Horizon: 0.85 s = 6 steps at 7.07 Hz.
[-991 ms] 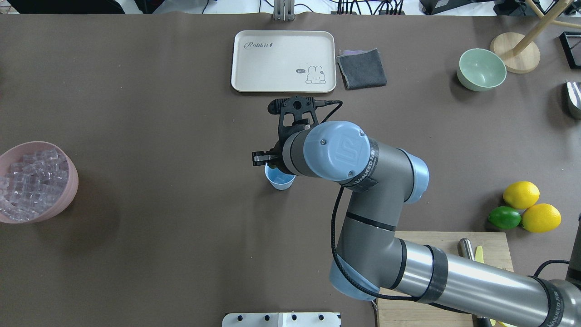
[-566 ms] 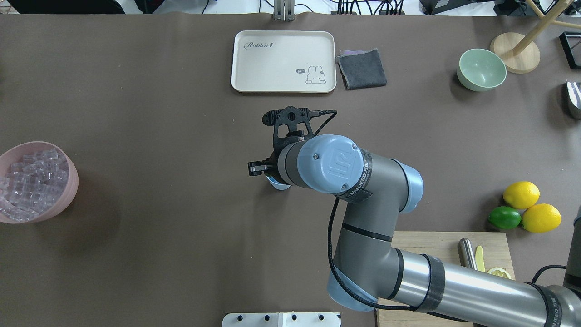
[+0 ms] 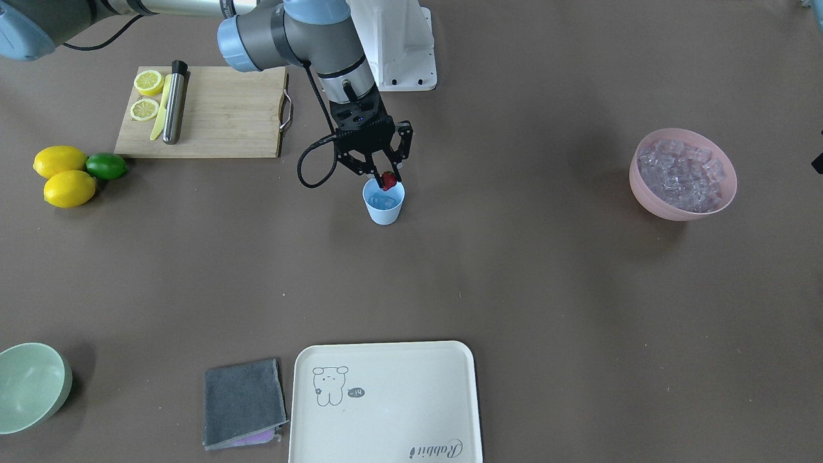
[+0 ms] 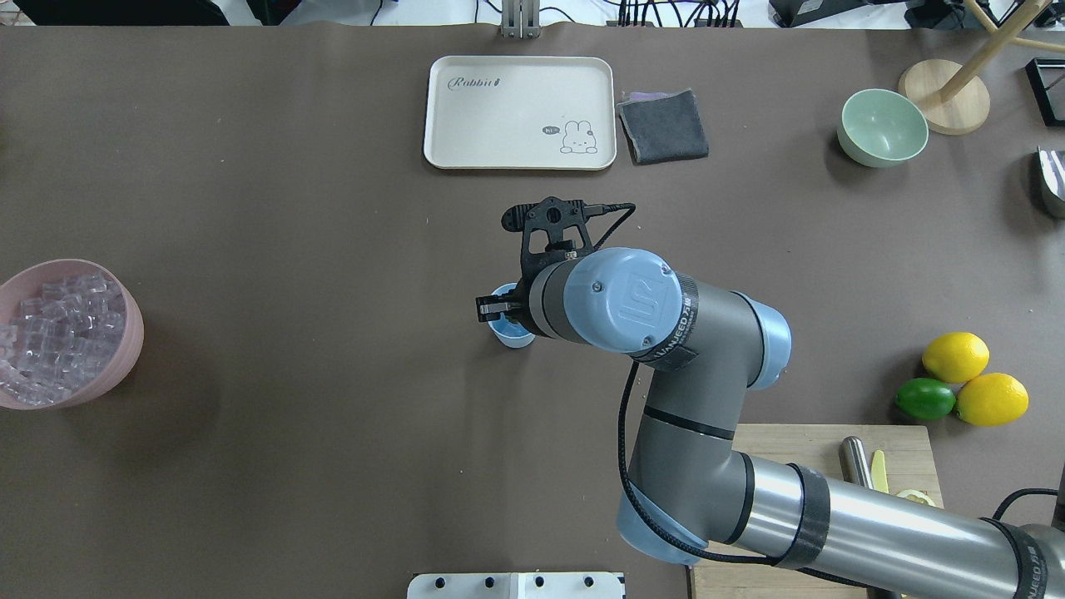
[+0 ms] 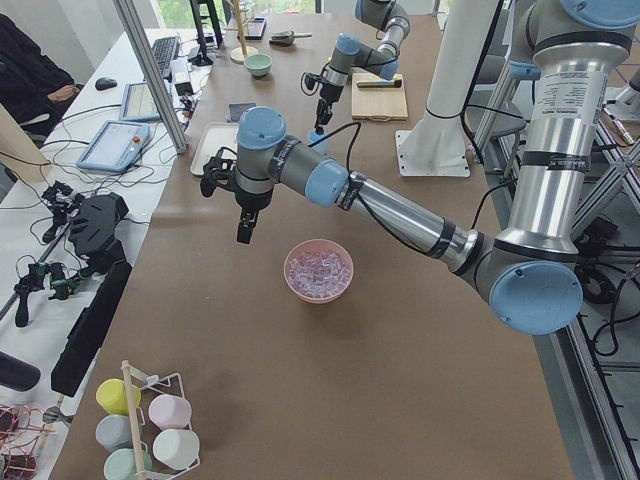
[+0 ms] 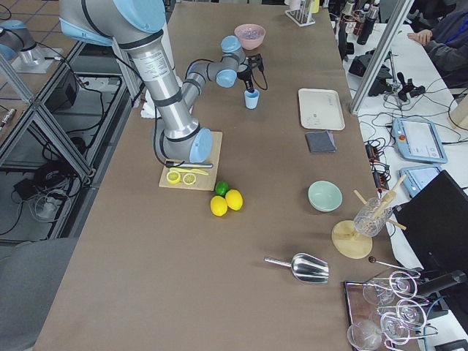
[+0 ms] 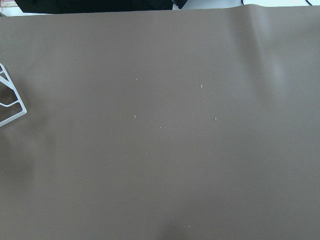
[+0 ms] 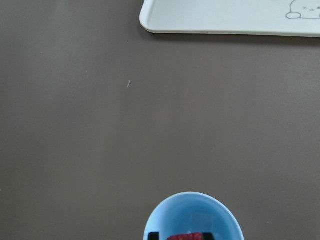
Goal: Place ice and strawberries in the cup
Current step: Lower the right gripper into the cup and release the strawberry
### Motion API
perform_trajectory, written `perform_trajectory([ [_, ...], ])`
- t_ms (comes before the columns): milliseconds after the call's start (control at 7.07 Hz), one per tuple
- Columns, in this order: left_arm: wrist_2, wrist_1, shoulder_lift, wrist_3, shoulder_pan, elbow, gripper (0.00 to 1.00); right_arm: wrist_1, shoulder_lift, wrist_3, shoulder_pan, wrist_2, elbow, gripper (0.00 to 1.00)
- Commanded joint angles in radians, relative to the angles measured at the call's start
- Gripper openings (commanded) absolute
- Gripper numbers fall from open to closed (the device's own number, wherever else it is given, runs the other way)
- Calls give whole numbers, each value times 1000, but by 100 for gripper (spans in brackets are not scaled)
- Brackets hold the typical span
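The light blue cup [image 3: 384, 207] stands mid-table, and a clear ice cube [image 8: 202, 220] lies inside it. My right gripper [image 3: 385, 182] hangs just above the cup's rim, shut on the small red strawberry [image 3: 389, 179]. The right wrist view shows the strawberry [image 8: 187, 237] between the fingertips [image 8: 154, 235], over the cup [image 8: 165, 212]. From overhead my right wrist covers most of the cup [image 4: 504, 336]. The rest of the ice [image 3: 680, 172] fills a pink bowl [image 4: 126, 341]. My left gripper [image 5: 244, 229] hangs above the table beyond that bowl. I cannot tell whether it is open or shut.
A cream tray [image 4: 520, 112] and a grey cloth [image 4: 664, 126] lie at the far side. A pale green bowl [image 4: 883, 126] stands at the far right. Two lemons [image 4: 955, 356] and a lime [image 4: 924, 398] sit beside a cutting board [image 3: 218, 112] holding lemon slices and a steel tool.
My right gripper swung toward me and to the left, then back right. It now covers more of the cup than it did a second ago.
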Motion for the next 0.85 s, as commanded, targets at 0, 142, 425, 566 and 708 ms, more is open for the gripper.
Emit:
perform_trajectory([
  [0,0,0,1,2,0,1,97,-3,-9,10,2,2,6,99],
  [142,0,0,1,2,0,3,97,-6,-9,11,3,6,8,100],
  [425,0,2,-2,2,0,7,97,-17,-5,13,31,28,17,100],
  [566,0,3,-4,2,0,7,97,-20,-5,1,91,81,52,100],
  [708,0,2,-2,2,0,3,97,-25,-14,-49,124,91,66,100],
])
